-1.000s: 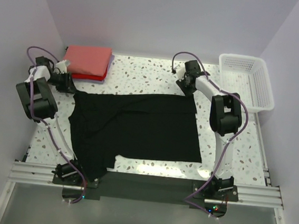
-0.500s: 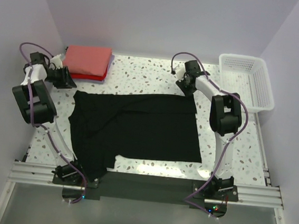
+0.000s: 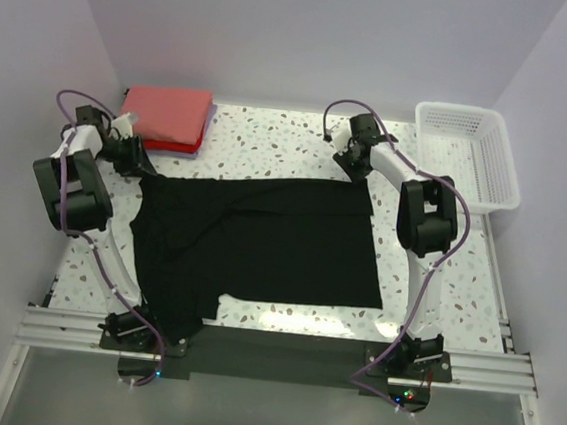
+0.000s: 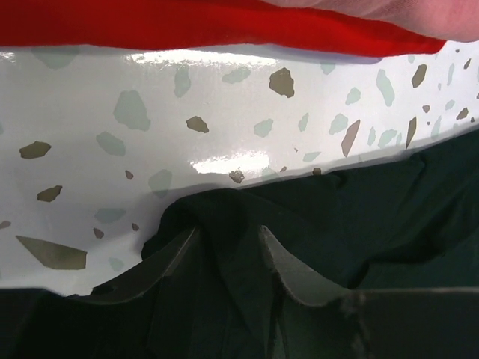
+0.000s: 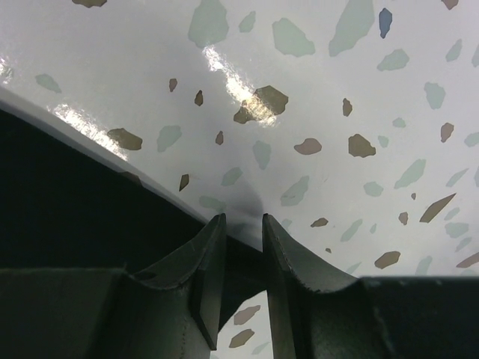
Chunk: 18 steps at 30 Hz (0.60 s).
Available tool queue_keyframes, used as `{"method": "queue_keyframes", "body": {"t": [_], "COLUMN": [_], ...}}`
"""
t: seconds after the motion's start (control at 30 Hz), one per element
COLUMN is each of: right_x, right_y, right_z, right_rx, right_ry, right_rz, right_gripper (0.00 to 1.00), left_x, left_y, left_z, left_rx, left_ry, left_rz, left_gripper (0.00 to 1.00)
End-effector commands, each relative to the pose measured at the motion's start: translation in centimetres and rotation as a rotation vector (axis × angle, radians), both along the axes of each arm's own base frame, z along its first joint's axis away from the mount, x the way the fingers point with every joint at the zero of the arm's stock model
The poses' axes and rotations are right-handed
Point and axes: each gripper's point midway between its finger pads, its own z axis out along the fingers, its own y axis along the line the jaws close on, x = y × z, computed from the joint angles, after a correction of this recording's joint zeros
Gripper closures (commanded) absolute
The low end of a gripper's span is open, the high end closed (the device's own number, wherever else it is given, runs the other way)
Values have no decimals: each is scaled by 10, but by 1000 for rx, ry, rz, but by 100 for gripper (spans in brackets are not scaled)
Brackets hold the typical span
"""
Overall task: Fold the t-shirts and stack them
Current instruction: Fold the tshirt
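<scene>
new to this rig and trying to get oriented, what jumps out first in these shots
A large black t-shirt lies spread over the middle of the speckled table. The left arm and right arm each set their jaws astride one of its far corners. Behind it at the far left sits a folded coral-red stack, and a white basket stands at the far right.

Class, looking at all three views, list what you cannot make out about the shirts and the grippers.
- Folded stack, top view: number of shirts; the layers are too thin to count.
- Left gripper, left wrist view: whether it pinches the black t-shirt; dark cloth against dark fingers.
- Black t-shirt's near-left end, top view: blends into the dark base plate.
</scene>
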Motion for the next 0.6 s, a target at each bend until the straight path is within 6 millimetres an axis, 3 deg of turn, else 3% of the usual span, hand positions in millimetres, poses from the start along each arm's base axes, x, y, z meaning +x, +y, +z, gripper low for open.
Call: {"method": "queue_keyframes", "body": {"t": [0.0, 0.07, 0.3, 0.47, 0.57], "right_x": [-4, -4, -5, -6, -4], "right_y": [-7, -7, -17, -25, -29], "right_z": [-14, -16, -28, -35, -38], "right_rx": [-47, -61, -158, -205, -235], "right_ry": [41, 42, 44, 49, 43], "right_rz": [11, 16, 24, 14, 5], "right_gripper": [70, 70, 70, 70, 70], "left_x": [11, 12, 26, 33, 36], "left_y": [1, 2, 26, 36, 39], "left_z": [-7, -9, 8, 26, 26], "left_rx": [-3, -6, 42, 61, 62], "left_ry": [-3, 8, -51, -132, -164], "left_rz": [18, 28, 75, 93, 115], "left_gripper": [62, 66, 100, 100, 100]}}
